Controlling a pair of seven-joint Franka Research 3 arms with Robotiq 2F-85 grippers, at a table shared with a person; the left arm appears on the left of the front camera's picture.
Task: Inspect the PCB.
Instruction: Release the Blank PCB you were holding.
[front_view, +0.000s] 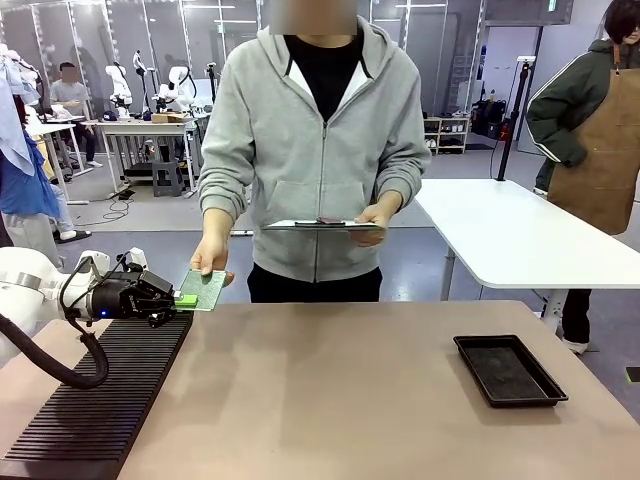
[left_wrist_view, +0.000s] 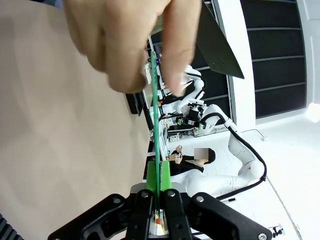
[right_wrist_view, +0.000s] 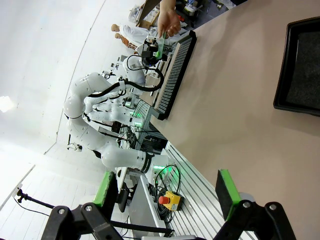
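Rack: black slotted rack (front_view: 100, 400), nearest the lens at 7 o'clock in the front view, lying flat on the table (front_view: 350, 400).
Left gripper: the left gripper (front_view: 183, 299) sits at 9 o'clock, just above the rack's far end, its green pads pinched narrow on 1 edge of the PCB (front_view: 205, 290).
PCB: up in the air and off the table. On the left wrist view it is edge-on, a thin green line running toward 12 o'clock from the pads into the person's hand (left_wrist_view: 125, 45).
Why held so: I read this as a handover. Edge grips leave the board's faces bare for looking over, and with both parties holding on it cannot drop.
Right gripper: the right gripper (right_wrist_view: 167, 192) has its jaws wide with nothing between them, parked well apart from the board.
Tray: black tray (front_view: 508, 370) at 4 o'clock, well apart from the PCB. It is probably the drop-off spot.
Clipboard: a dark flat clipboard (front_view: 320, 225) at 12 o'clock, held level by the person's other hand (front_view: 375, 222), probably for notes.
Count: 1 PCB, 1 rack, 1 tray, 1 clipboard, 2 grippers, 2 hands.
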